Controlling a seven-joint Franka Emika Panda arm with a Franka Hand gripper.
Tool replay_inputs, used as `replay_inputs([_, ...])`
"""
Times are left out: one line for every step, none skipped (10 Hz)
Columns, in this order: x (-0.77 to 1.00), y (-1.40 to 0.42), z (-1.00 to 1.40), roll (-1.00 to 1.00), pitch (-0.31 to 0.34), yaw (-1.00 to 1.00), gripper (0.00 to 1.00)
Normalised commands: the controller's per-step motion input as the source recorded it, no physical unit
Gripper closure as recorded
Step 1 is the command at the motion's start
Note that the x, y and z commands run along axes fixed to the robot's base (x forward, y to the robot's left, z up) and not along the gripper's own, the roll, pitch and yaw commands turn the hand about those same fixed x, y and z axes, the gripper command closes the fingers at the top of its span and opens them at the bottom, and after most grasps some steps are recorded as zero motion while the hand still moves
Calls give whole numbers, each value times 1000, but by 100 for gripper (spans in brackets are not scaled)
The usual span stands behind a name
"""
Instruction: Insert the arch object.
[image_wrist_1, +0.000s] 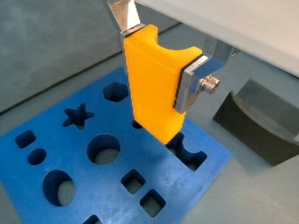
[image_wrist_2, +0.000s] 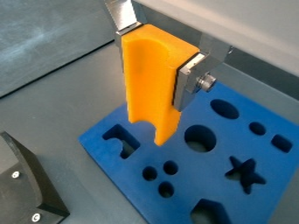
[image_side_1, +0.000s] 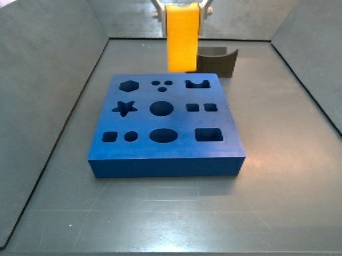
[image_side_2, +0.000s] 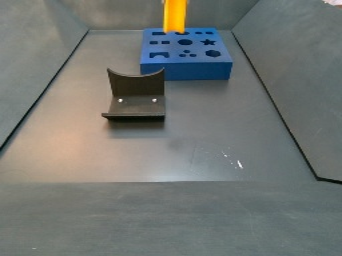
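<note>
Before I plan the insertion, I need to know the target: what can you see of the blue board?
The blue board is a thick, matte rectangular slab lying flat on the grey floor. Its top has cut-out holes, all empty: a star hole, an arch-shaped hole, rounds and squares. The pincer hangs over the arch-hole end, gripping an orange piece; contact is unclear. The fixture stands apart.

The pincer above the blue board had flat silver finger plates. A round silver screw fastened one plate.
</note>
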Motion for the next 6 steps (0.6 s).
replay_inputs([97,57,-163,0,27,-197,100])
replay_inputs([251,120,-189,54,0,-194,100])
replay_inputs([434,117,-266,100,0,-94,100])
replay_inputs([494,183,-346,33,-10,-23,100])
replay_inputs([366,209,-391,0,-91,0,100])
replay_inputs([403,197,-423,0,-93,0,100])
